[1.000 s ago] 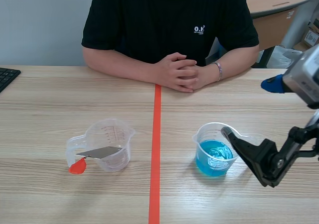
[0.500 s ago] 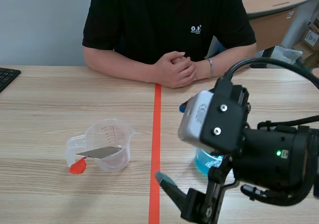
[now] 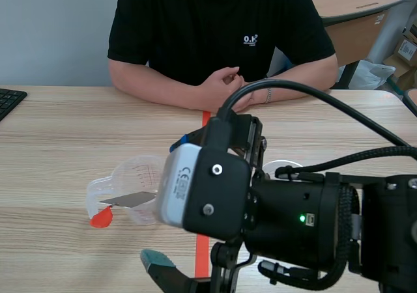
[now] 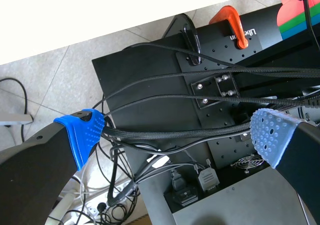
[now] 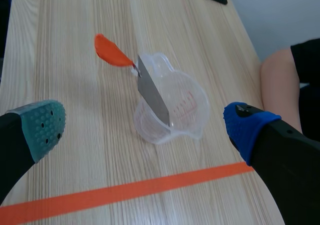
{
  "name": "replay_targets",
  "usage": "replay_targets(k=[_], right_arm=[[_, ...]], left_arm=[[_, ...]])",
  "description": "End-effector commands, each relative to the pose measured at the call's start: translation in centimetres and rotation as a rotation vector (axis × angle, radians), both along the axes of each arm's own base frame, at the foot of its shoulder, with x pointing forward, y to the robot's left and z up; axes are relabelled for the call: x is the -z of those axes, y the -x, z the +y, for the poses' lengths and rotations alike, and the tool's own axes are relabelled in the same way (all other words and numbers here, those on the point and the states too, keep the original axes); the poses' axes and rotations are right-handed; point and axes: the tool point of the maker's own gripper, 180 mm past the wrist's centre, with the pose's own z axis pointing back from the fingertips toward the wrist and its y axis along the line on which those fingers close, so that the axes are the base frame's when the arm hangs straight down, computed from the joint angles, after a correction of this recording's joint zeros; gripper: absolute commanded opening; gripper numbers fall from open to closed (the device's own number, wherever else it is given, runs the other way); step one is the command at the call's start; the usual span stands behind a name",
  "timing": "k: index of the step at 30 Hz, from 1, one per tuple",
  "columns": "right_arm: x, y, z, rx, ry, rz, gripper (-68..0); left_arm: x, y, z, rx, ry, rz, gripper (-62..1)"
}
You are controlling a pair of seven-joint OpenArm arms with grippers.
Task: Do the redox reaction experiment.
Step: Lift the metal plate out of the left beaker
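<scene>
Right wrist view looks down on a clear plastic measuring cup (image 5: 172, 112) standing upright on the pale wooden tabletop (image 5: 60, 75). A flat grey metal strip with an orange-red handle (image 5: 152, 97) leans in the cup, its orange end sticking out past the rim. The right pincer (image 5: 145, 130) hovers above the cup, fingers wide apart and holding nothing. An orange tape line (image 5: 125, 190) runs just beside the cup. The left pincer (image 4: 175, 135), well apart from the cup, is likewise spread, over a black cabled frame (image 4: 150, 85).
</scene>
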Motion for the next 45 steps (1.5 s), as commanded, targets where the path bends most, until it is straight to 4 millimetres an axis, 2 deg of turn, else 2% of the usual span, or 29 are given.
replay_targets(k=[1,7,13,18,24,29,32,45], right_arm=[[-0.1,-0.1,0.1,-0.016,-0.010,-0.020,0.4],[1.5,0.4,1.3,-0.052,-0.022,-0.065,0.4],[1.8,0.6,2.9,-0.058,-0.086,-0.142,0.4],[3.2,0.8,4.3,-0.058,-0.062,-0.190,0.4],[2.4,1.1,6.0,-0.059,-0.133,-0.215,0.4],[1.3,0.5,6.9,-0.038,-0.168,-0.242,-0.5],[1.1,0.3,7.0,-0.035,-0.170,-0.250,-5.7],[1.7,-0.1,6.8,-0.017,-0.138,-0.241,-36.9]], left_arm=[[-0.5,-0.5,-0.1,-0.009,0.010,-0.029,1.4],[-0.4,-1.0,0.0,-0.006,0.006,-0.044,1.4],[-0.4,-1.0,0.0,-0.006,0.006,-0.043,1.4],[-0.4,-1.0,0.0,-0.005,0.006,-0.044,1.4],[-0.4,-1.0,0.0,-0.005,0.006,-0.043,1.4],[-0.4,-1.0,0.0,-0.005,0.006,-0.044,1.4],[-0.4,-1.0,0.0,-0.005,0.006,-0.044,1.4],[-0.4,-1.0,0.0,-0.005,0.006,-0.044,1.4]])
